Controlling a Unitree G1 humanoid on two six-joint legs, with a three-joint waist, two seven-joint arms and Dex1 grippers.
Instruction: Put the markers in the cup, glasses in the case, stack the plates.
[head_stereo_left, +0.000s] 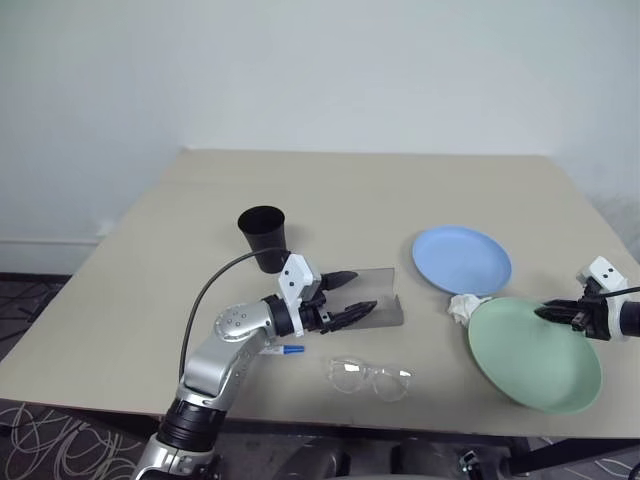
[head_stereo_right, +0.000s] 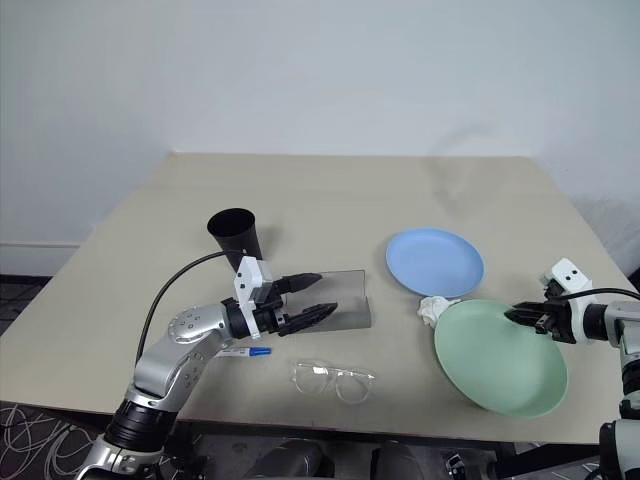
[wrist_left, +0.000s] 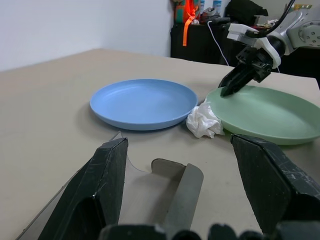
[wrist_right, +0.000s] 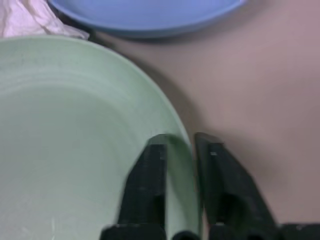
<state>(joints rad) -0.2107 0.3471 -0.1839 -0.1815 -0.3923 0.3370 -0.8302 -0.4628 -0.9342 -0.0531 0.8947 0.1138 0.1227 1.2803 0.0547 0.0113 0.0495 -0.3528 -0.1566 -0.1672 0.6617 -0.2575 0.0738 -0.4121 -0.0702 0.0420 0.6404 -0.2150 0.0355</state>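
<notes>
Plate-stacking step: your right gripper (wrist_right: 177, 165) pinches the rim of the round mint-green plastic plate (head_stereo_left: 535, 355) at near right, left gripper (head_stereo_left: 348, 296) wide open, empty over the flat grey case (head_stereo_left: 385, 300); next, lift onto the light-blue plate (head_stereo_left: 462, 260) just beyond.

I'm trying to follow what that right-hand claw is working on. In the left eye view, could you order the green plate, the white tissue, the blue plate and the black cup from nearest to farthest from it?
Measured from the right gripper:
1. Green plate: its rim is pinched between the fingers.
2. White tissue: just beyond the green plate's rim, toward the table's middle.
3. Blue plate: past the tissue, farther back.
4. Black cup: far across, on the left.
</notes>
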